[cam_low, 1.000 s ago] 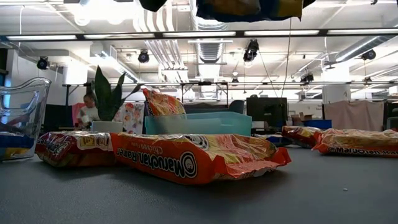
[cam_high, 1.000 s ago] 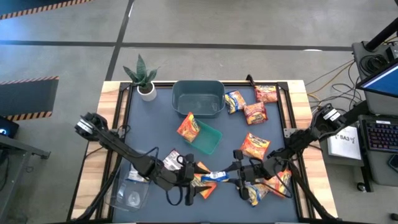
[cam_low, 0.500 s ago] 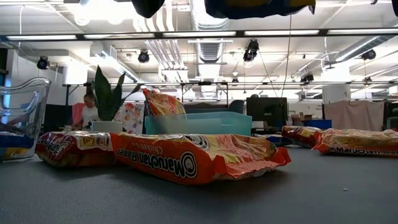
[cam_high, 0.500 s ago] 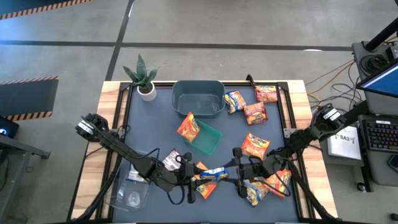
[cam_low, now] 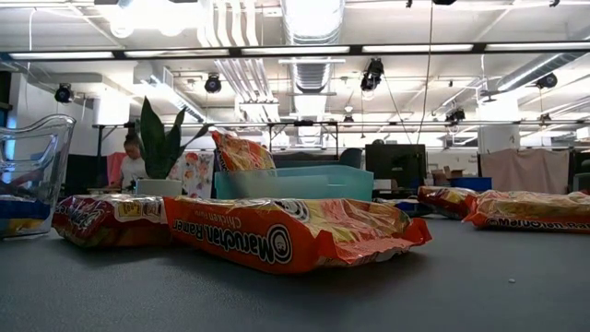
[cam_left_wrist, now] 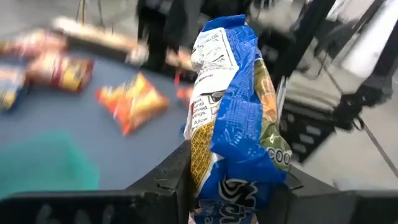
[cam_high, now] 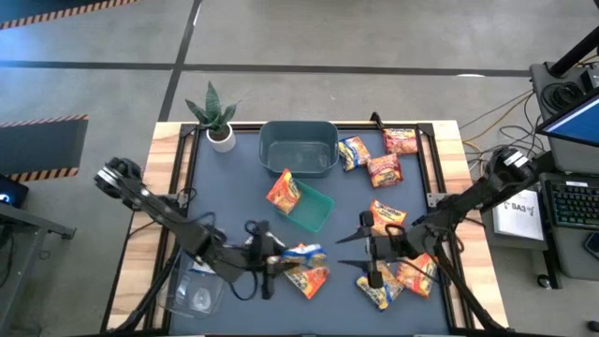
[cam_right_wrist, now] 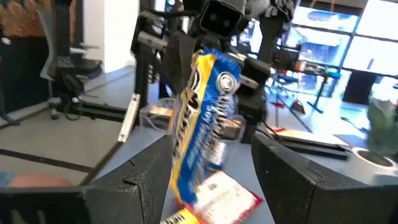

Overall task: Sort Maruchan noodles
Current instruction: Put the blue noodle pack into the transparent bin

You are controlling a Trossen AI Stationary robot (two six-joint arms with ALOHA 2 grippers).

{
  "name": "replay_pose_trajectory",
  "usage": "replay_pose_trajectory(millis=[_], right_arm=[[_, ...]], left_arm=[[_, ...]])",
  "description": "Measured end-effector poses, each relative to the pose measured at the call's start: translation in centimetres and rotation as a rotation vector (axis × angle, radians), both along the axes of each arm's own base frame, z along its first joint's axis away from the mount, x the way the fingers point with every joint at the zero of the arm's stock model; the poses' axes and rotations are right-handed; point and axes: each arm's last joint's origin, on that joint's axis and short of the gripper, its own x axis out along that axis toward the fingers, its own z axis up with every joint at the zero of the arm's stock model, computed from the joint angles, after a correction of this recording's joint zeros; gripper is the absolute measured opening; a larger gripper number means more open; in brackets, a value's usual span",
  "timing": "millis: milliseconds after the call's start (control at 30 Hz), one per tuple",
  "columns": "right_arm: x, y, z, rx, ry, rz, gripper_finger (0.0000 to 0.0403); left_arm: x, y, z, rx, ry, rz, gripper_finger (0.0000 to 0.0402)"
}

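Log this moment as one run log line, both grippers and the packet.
left gripper: shut on blue-and-yellow packet, lifted | right gripper: open, off the packet | stage: handover done, packet unsorted

It was a robotics lab set up in a large open-plan industrial office. The low view showed an exposed ceiling with silver ventilation ducts [cam_low: 309,37], long strip lights [cam_low: 433,48] and hanging cables, with desks and dark monitors [cam_low: 396,166] farther back and a person [cam_low: 132,164] seated there. From above, the wooden-edged table [cam_high: 167,140] with its dark blue mat stood on a bare concrete floor [cam_high: 94,56] marked with striped hazard tape [cam_high: 42,122]. A keyboard [cam_high: 573,204] and a laptop [cam_high: 576,117] sat on a workstation beside it, with loose cables [cam_high: 487,122] trailing across the floor.
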Motion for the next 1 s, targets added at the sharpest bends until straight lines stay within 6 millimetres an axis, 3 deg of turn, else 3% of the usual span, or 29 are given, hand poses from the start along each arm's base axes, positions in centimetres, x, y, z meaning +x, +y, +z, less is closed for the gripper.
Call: replay_pose_trajectory(millis=[267, 467, 667, 867, 1000], right_arm=[[-0.7, -0.6, 0.4, 0.008, 0.052, -0.036, 0.0208], [-0.2, -0.7, -0.5, 0.006, 0.084, -0.071, 0.0208], [0.5, -0.9, -1.4, 0.026, 0.117, -0.092, 0.0208], [1.0, -1.2, -2.0, 0.023, 0.139, -0.112, 0.0208], [1.1, -1.4, -2.0, 0.022, 0.140, -0.120, 0.0208]], left_arm=[[-7.5, 3.7, 2.6, -0.393, 0.436, -0.132, 0.0105], [-11.5, 5.8, 4.4, -0.581, 0.581, -0.211, 0.0106], [-15.4, 7.8, 3.4, -0.642, 0.898, -0.018, 0.0106], [-15.8, 8.1, 2.8, -0.636, 0.965, 0.066, 0.0106], [-15.4, 7.8, 1.1, -0.591, 1.026, 0.111, 0.0106]])
